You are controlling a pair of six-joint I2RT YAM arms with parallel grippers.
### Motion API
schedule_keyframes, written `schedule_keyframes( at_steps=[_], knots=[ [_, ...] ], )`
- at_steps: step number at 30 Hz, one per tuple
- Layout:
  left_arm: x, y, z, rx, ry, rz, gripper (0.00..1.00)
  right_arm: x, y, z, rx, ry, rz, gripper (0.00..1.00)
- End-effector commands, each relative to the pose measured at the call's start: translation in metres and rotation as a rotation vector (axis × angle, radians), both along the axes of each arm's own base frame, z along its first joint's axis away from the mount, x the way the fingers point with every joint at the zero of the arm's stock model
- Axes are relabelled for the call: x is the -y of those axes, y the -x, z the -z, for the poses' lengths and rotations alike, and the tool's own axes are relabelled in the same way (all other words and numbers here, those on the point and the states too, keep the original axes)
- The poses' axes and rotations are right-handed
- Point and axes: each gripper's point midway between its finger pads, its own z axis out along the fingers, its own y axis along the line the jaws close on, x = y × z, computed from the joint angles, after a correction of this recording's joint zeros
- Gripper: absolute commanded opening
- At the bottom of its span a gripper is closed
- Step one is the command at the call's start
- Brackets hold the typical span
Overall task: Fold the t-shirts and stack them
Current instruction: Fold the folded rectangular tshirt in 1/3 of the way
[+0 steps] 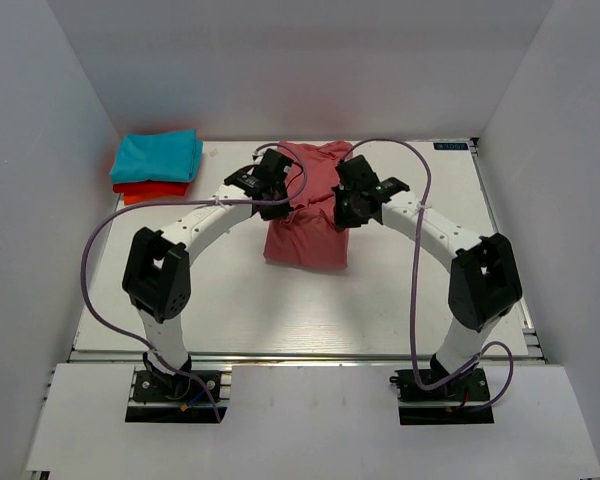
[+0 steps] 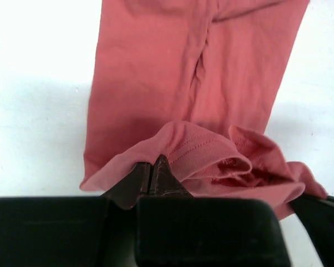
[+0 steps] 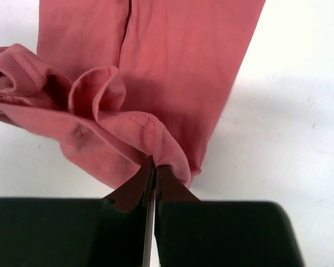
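L gripper [image 2: 153, 173] + R gripper [image 3: 155, 175]: both clamped on stitched edge of pink tee [image 1: 307, 238], 1 corner each, prob. to fold evenly | pink tee lies mid table [image 1: 230, 295] | turquoise tee [image 1: 158, 155] atop orange-red tee [image 1: 148, 189], far-left, prob. stack base

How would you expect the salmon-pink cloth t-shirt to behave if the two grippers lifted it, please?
Probably floppy: the salmon-pink cloth t-shirt bunches into soft folds at the left gripper and right gripper. Likely light: small pinches hold its hem.
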Motion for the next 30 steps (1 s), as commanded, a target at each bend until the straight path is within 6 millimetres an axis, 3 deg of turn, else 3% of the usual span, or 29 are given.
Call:
schedule_keyframes(
  at_steps=[1, 3, 6, 10, 17, 18, 20, 23, 24, 25, 26, 27, 28, 30],
  knots=[
    [0.002, -0.026, -0.023, 0.064, 0.022, 0.014, 0.00, -0.001, -0.022, -0.014, 0.042, -0.014, -0.037, 0.00],
    [-0.007, -0.038, -0.022, 0.067, 0.006, -0.008, 0.00, 0.000, -0.034, -0.010, 0.046, -0.011, -0.030, 0.00],
    [-0.005, -0.048, -0.016, 0.066, -0.001, 0.010, 0.00, -0.003, -0.048, -0.004, 0.054, -0.020, -0.067, 0.00],
    [0.012, -0.063, -0.012, 0.097, 0.051, 0.092, 0.00, -0.002, -0.069, 0.001, 0.095, -0.016, -0.077, 0.00],
    [0.006, -0.082, 0.009, 0.081, 0.050, 0.067, 0.00, -0.003, -0.096, 0.005, 0.167, -0.030, -0.088, 0.00],
    [0.002, -0.089, 0.004, 0.098, 0.057, 0.055, 0.00, -0.002, -0.098, 0.013, 0.155, -0.024, -0.090, 0.00],
    [0.000, -0.090, 0.020, 0.065, 0.058, 0.047, 0.04, 0.001, -0.105, 0.015, 0.161, -0.018, -0.081, 0.00],
    [0.001, -0.098, 0.018, 0.076, 0.074, 0.046, 0.14, 0.000, -0.112, 0.031, 0.144, -0.008, -0.081, 0.01],
    [-0.002, -0.102, 0.022, 0.064, 0.088, 0.034, 0.22, -0.001, -0.117, 0.033, 0.148, -0.012, -0.078, 0.05],
    [0.000, -0.105, 0.028, 0.064, 0.088, 0.034, 0.22, 0.000, -0.117, 0.033, 0.149, -0.011, -0.075, 0.08],
    [-0.001, -0.114, 0.027, 0.081, 0.105, 0.030, 0.29, 0.004, -0.125, 0.041, 0.150, -0.006, -0.051, 0.24],
    [-0.001, -0.114, 0.027, 0.081, 0.106, 0.030, 0.36, 0.001, -0.126, 0.043, 0.152, -0.008, -0.045, 0.24],
    [-0.002, -0.121, 0.027, 0.093, 0.117, 0.027, 0.42, 0.005, -0.133, 0.042, 0.161, -0.008, -0.024, 0.43],
    [-0.003, -0.131, 0.017, 0.117, 0.136, 0.026, 0.58, 0.007, -0.144, 0.041, 0.175, -0.009, 0.017, 0.62]
  ],
)
